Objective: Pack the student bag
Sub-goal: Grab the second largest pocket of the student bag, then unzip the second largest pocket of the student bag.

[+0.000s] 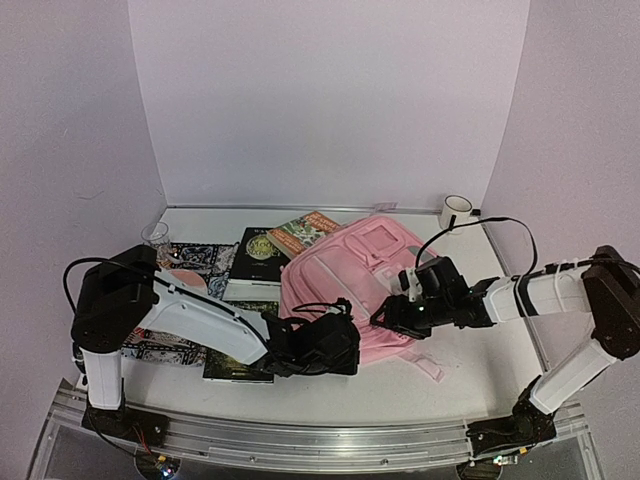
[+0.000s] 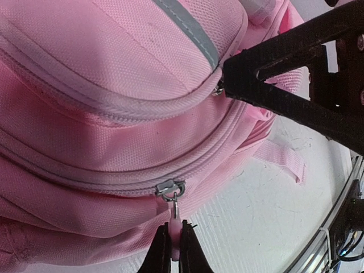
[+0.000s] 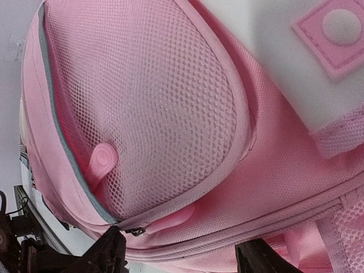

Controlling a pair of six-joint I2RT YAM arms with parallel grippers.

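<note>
The student bag point(image 1: 350, 265), a soft pink backpack, lies flat in the middle of the table. At its near edge my left gripper point(image 1: 343, 347) is shut on the pink pull tab point(image 2: 176, 228) of a long zipper. The metal slider point(image 2: 169, 187) sits just above my fingertips point(image 2: 162, 253). My right gripper point(image 1: 392, 318) is open against the bag's near right side. Its dark fingers point(image 3: 111, 253) straddle the fabric below the mesh pocket point(image 3: 153, 108). A pink zipper pull point(image 3: 170, 219) lies between them, untouched. The right gripper's black fingers point(image 2: 284, 85) also show in the left wrist view.
Two books point(image 1: 262, 256) point(image 1: 305, 229) lie at the bag's far left. A patterned black-and-white cloth point(image 1: 200, 262) and a clear glass point(image 1: 155, 236) are further left. Another book point(image 1: 240, 366) lies under my left arm. A white mug point(image 1: 456, 211) stands at the back right.
</note>
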